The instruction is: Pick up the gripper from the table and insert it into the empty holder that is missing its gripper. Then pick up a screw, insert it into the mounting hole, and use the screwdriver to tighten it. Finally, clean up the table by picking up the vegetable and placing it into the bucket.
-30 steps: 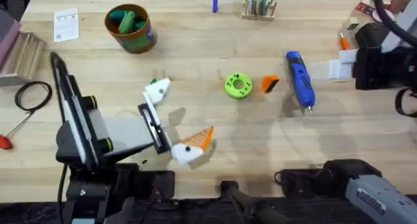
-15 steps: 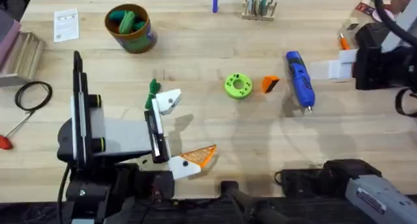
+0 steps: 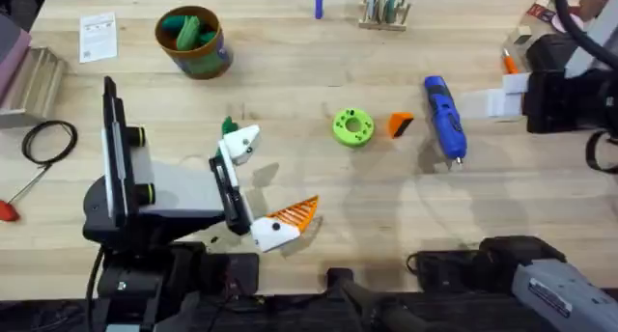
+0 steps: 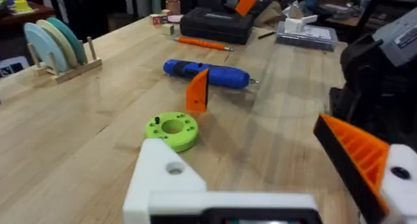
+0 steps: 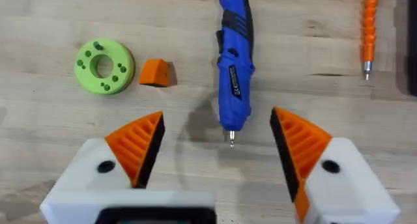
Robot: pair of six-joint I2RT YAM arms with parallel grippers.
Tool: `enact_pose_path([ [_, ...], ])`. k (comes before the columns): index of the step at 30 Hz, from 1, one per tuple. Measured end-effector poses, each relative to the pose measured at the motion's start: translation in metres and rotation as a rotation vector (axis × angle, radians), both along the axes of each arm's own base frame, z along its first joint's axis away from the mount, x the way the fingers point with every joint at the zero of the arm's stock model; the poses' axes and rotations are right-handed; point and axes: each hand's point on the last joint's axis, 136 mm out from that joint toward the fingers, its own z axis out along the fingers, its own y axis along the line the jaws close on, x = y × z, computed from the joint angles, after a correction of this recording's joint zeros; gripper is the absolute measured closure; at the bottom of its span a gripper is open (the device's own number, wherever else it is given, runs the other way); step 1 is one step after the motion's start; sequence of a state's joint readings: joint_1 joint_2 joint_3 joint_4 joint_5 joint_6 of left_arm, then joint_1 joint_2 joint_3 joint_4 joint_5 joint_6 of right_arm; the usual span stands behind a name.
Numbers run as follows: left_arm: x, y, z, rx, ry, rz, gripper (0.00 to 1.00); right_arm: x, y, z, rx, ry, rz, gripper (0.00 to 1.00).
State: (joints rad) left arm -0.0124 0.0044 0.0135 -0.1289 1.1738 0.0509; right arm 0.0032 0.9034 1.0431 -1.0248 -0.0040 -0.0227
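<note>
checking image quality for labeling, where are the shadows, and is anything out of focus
Overhead: soft shadows fall beside the left tool and under the screwdriver. Left wrist: the room behind the table is blurred. Right wrist: the screwdriver casts a shadow on the wood.

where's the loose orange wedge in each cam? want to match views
Overhead: the orange wedge lies right of centre, between the green disc and the blue screwdriver.
Left wrist: the wedge stands just in front of the screwdriver, beyond the disc.
Right wrist: the wedge sits beside the disc.
Shared landmark: the green disc.
</note>
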Motion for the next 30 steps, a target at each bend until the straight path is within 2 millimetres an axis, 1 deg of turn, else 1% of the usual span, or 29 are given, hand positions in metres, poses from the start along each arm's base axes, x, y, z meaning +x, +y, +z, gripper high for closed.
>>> enact_pose_path([
  [7,0.0037,0.0015,0.0001,0.003,-0.004,0.023,0.015,0.0000,0.0000,0.0001,0.000,0.000,0.000,0.010],
  [30,0.0044,0.0018,0.0001,0.003,-0.005,0.027,0.015,0.0000,0.0000,0.0000,0.000,0.000,0.000,0.010],
])
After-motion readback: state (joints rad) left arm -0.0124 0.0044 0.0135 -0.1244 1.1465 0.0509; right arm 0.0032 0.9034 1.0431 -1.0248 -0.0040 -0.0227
